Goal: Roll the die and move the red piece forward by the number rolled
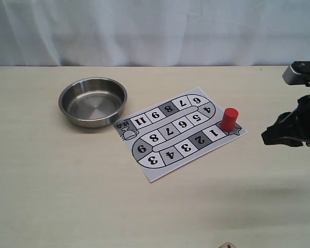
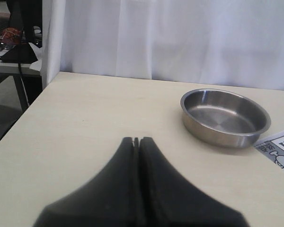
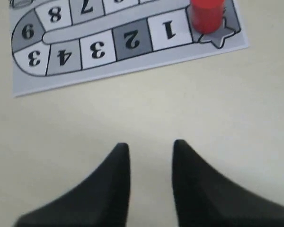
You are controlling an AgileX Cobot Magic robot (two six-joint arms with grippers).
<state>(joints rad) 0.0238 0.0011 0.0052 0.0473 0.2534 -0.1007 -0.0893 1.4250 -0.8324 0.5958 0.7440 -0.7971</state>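
**A:** Die [image 1: 226, 245] first: where does it lie?

**B:** My best guess is the small pale thing at the near edge of the table [image 1: 51, 196], cut off by the exterior view's lower border. Too little of it shows to read any pips, so I can't be sure it is the die.

**A:** Which arm is closer to it?

**B:** The right one. The right gripper [image 3: 150, 145] hangs above the table's right side, beyond the right end of the game board [image 1: 168, 129]. From there the pale thing lies toward the near edge and a little toward the middle. It does not show in the right wrist view, so the arm would have to turn that way to find it.

**A:** Are the grippers holding anything?

**B:** No. The right gripper's fingers stand apart with bare table between them. The left gripper [image 2: 137, 140] is clenched tip to tip and empty. It faces the steel bowl [image 2: 225, 118] on the table's left side, well apart from the die.

**A:** And the red piece?

**B:** The red piece [image 1: 229, 118] stands upright on the star square [image 3: 217, 37] at the board's right corner, just beside square 1 [image 1: 213, 133]. It is also nearer the right arm. A cube has no long axis, so I'd say any square-on approach suits the die.
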